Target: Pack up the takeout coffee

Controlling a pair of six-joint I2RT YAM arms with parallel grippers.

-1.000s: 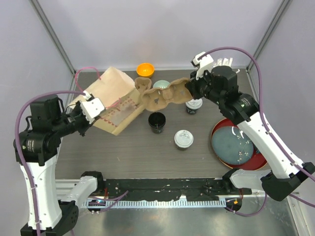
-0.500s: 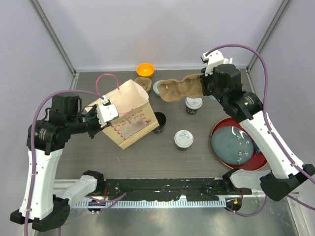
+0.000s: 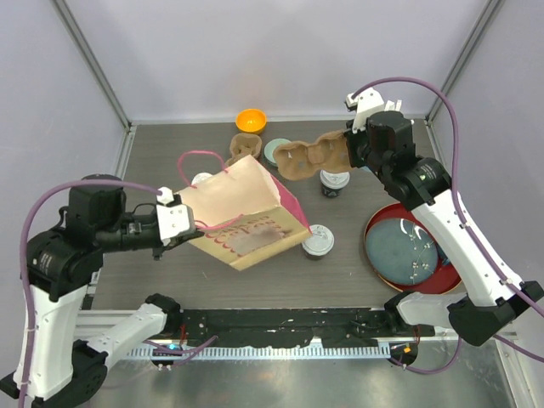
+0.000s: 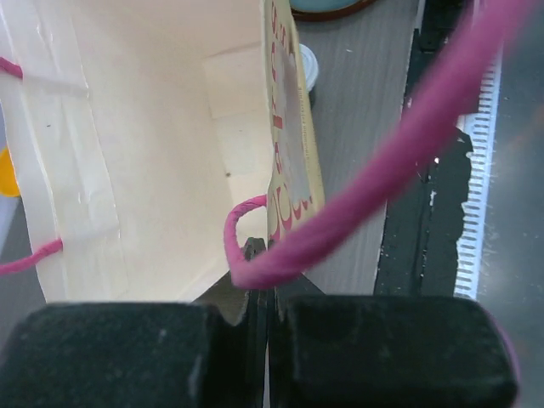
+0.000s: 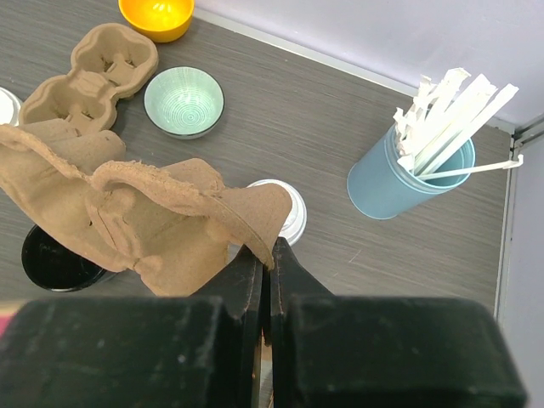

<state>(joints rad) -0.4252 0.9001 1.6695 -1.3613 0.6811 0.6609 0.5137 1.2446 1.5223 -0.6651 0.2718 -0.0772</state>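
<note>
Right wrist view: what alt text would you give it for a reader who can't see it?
Two black fingers pinch the edge of a brown pulp cup carrier above a dark table, partly covering a white-lidded coffee cup. Behind lie a second carrier, a pale green bowl, an orange bowl and a blue tumbler of white straws.

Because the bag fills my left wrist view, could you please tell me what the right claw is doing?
Observer: The right claw is shut on one end of a brown pulp cup carrier, held up above the table.
Operator: Thank you. Is any lidded coffee under it?
Observer: Yes, a white-lidded cup stands just below the held end.
Operator: And is there another carrier?
Observer: A second pulp carrier lies on the table beside the orange bowl.
</note>
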